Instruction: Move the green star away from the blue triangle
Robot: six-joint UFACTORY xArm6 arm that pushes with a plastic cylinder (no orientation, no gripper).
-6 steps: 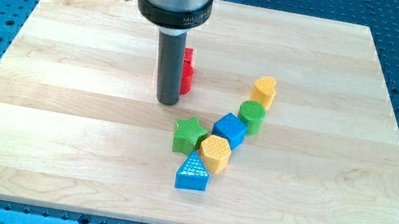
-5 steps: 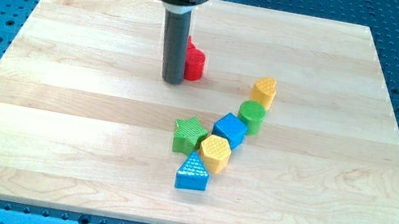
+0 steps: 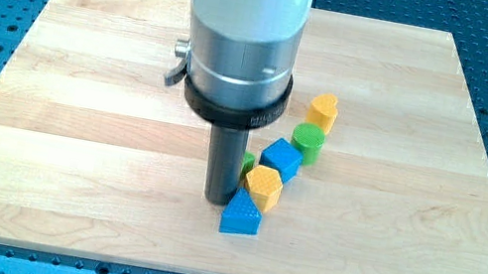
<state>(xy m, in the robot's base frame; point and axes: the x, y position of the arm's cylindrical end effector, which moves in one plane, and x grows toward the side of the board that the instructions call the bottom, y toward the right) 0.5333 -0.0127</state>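
My tip (image 3: pixel 217 200) rests on the board just left of the blue triangle (image 3: pixel 241 215), close to touching it. The rod covers most of the green star (image 3: pixel 249 162); only a small green sliver shows at the rod's right edge, above the triangle. A yellow hexagon (image 3: pixel 264 186) sits against the triangle's upper right and right of the star.
A blue cube (image 3: pixel 282 157), a green cylinder (image 3: pixel 308 139) and a yellow block (image 3: pixel 323 111) run in a line up to the right from the hexagon. The arm's body hides the upper middle of the wooden board (image 3: pixel 74 127); the red block does not show.
My tip has moved from beside the red block down toward the view's bottom, to the star and triangle. The star is now mostly hidden; the triangle sits slightly further right.
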